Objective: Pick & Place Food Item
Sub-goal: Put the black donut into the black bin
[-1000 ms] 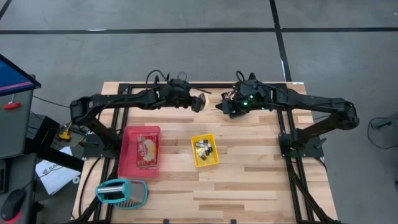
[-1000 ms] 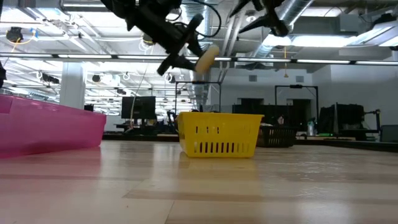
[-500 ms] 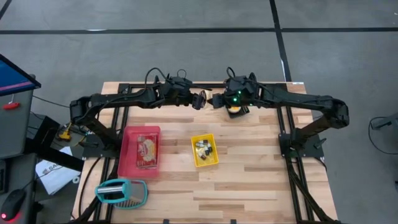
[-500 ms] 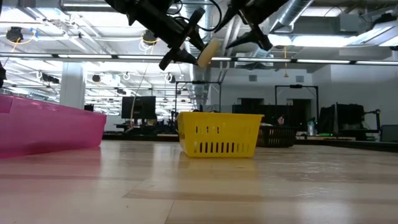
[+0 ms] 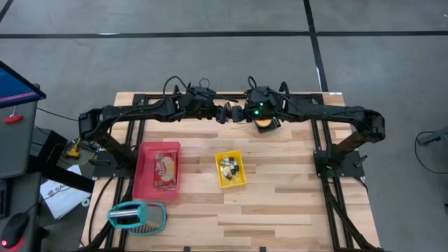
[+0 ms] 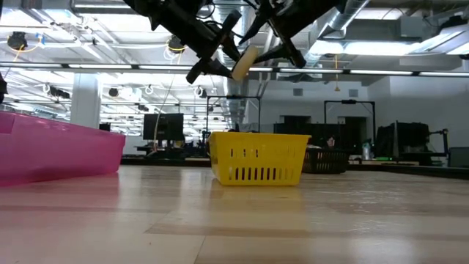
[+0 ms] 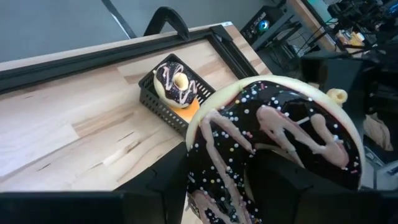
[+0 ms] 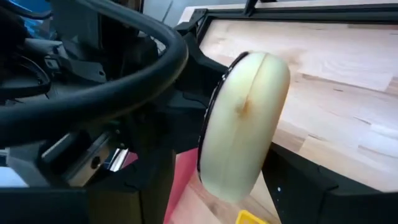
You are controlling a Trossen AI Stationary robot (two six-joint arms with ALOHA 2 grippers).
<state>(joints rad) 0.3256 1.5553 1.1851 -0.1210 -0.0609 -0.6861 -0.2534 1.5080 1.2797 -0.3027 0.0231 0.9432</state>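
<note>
The right gripper (image 5: 241, 114) has slid in toward the left gripper (image 5: 225, 114), jaws wide around the doughnut (image 7: 273, 146). The left jaws clamp the doughnut mid-air, toward the table's (image 5: 280, 203) twelve o'clock edge. It looks light, soft, sticky-iced; take the plain rim.

yellow basket (image 5: 230, 169) contents too small to tell, donut (image 7: 273, 149) base hidden by fingers

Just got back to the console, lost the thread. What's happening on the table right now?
The left pincer holds a chocolate-iced donut up in the air over the far side of the table. The right pincer is open and right beside the donut, which sits between its fingers in its wrist view, as if for a handover. Another donut lies in a black basket.
</note>
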